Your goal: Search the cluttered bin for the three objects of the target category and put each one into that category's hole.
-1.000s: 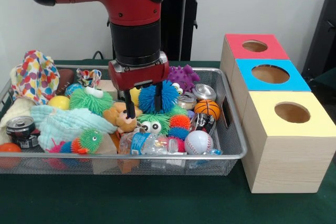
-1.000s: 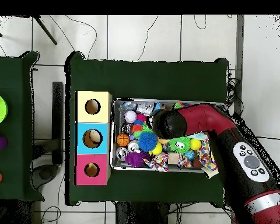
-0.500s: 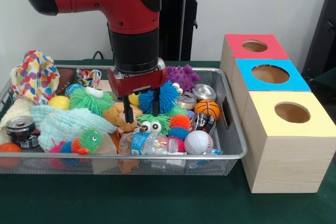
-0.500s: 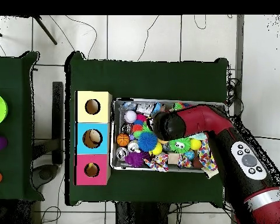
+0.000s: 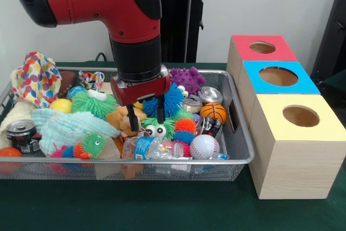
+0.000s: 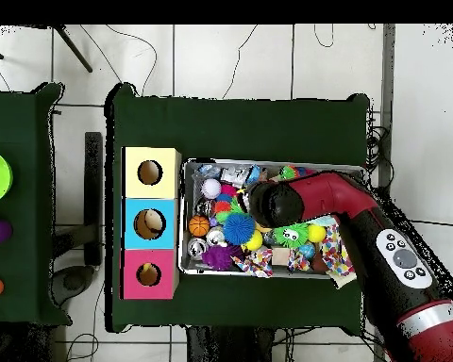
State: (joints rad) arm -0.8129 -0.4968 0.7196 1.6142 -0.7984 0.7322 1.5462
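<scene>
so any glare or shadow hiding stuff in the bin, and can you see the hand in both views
Front view: lighting is even and soft; the bin has no harsh glare, and the open hand shows clearly over the toys. Overhead view: the arm covers the hand and part of the bin, so the clutter beneath it is hidden there.

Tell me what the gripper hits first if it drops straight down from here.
Probably the tan dog: the open gripper points down, its fingers straddling the dog and the googly-eyed green ball. Depth is uncertain.
</scene>
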